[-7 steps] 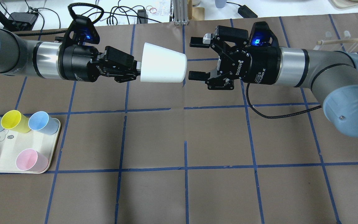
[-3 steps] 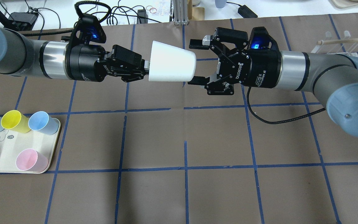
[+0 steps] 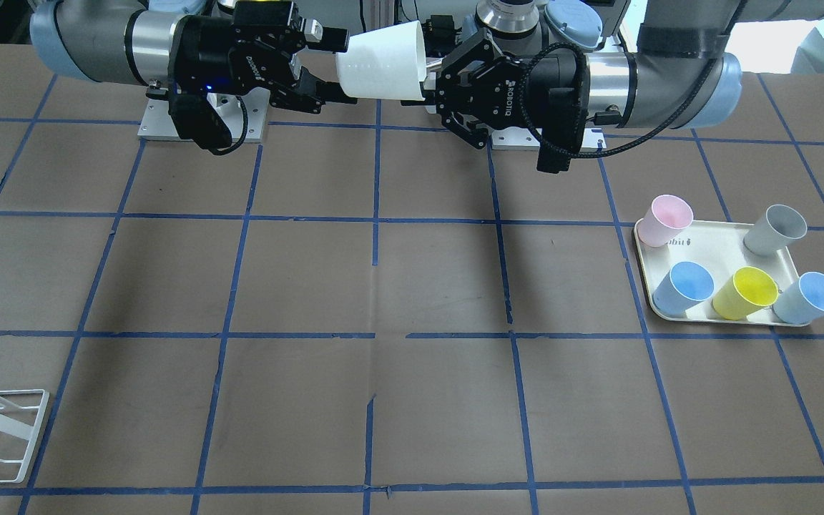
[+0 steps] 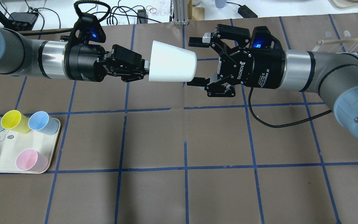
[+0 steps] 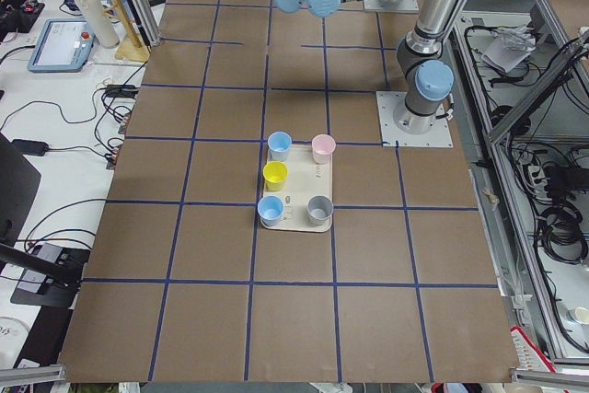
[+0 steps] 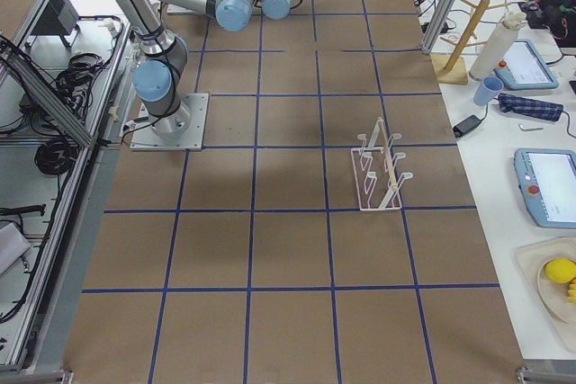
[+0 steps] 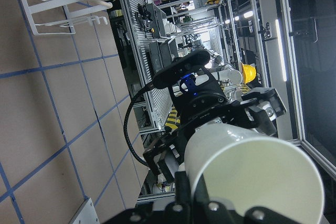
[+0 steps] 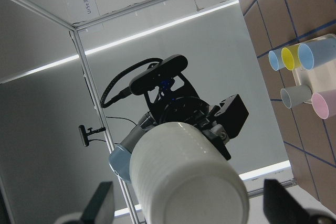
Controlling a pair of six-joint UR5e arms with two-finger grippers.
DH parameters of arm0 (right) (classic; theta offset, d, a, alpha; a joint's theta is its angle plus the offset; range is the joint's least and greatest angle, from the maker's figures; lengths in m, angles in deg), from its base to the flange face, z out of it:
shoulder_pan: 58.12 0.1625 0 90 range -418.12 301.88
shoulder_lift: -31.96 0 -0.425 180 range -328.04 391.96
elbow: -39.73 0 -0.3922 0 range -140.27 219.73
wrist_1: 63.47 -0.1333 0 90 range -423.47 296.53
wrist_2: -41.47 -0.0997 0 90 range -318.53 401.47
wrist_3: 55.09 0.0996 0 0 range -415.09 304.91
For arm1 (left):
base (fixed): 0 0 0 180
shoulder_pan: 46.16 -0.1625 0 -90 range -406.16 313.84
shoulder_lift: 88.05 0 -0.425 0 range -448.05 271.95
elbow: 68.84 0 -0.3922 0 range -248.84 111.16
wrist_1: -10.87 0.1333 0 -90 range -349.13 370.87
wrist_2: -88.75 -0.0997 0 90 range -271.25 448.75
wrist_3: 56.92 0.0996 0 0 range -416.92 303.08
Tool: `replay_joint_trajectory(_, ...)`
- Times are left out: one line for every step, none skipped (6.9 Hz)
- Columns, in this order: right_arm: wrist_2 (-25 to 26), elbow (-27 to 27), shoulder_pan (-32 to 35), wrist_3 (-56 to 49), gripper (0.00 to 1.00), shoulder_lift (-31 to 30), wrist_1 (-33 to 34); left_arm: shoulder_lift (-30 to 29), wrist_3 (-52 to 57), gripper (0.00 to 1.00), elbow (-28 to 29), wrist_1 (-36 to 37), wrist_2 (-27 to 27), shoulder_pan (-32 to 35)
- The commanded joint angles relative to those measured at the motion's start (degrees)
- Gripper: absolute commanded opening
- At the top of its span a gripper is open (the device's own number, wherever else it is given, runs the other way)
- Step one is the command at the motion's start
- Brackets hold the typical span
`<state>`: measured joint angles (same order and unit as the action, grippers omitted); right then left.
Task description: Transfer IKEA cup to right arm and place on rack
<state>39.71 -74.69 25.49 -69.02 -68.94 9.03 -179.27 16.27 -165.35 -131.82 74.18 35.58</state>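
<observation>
At far left, tray (image 4: 5, 149): cream, lying flat on the brown table (image 4: 216, 140), holding two blue cups, a yellow cup (image 4: 12, 120), a pink cup (image 4: 29, 159) and a grey one cut by the frame edge.
Left arm (image 4: 26, 59): reaches in level above the table, wrist pointing toward the centre.
Left gripper (image 4: 146, 67): fingers pinched together on the wall of the cup's wide mouth end.
IKEA cup (image 4: 171, 66): off-white, held on its side in the air over the table's far middle, mouth toward the left gripper, narrow base toward the right one.
Right gripper (image 4: 192, 62): fingers spread wide, one on each side of the cup's base end; the wrist view shows gaps between them and the cup.
Right arm (image 4: 322, 71): comes in level from the right, facing the left arm.
Rack (image 4: 346, 40): white wire, standing on the table at far right, well apart from the cup.
</observation>
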Motion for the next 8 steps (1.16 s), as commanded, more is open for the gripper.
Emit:
replay_joint_trajectory(0.00,-0.01,0.06,0.74,0.92,-0.26,-0.25,0.08,-0.06,0.00,0.01,0.04,-0.02,0.01)
replay_joint_trajectory(0.09,-0.01,0.06,0.83,0.84,-0.35,-0.25,0.08,-0.07,0.00,0.01,0.04,-0.02,0.01)
replay_joint_trajectory(0.00,-0.01,0.49,0.92,0.80,-0.35,-0.25,-0.01,-0.07,0.00,0.01,0.04,-0.02,0.01)
replay_joint_trajectory(-0.09,-0.01,1.46,1.53,0.78,-0.26,-0.25,-0.01,-0.24,0.00,0.01,0.04,-0.02,0.01)
replay_joint_trajectory(0.00,0.08,1.47,2.58,0.78,-0.26,-0.25,-0.44,-0.24,0.00,-0.08,0.13,-0.11,0.01)
replay_joint_trajectory(0.00,0.08,1.47,2.68,0.71,-0.17,-0.25,-0.71,-0.15,0.23,-0.08,0.13,-0.11,0.01)
replay_joint_trajectory(0.09,0.08,1.47,2.68,0.63,-0.09,-0.25,-0.45,-0.15,0.18,0.01,0.22,-0.02,0.01)
replay_joint_trajectory(0.09,0.16,1.38,2.68,0.51,0.18,-0.16,-0.45,-0.33,0.13,0.01,0.22,-0.11,0.01)
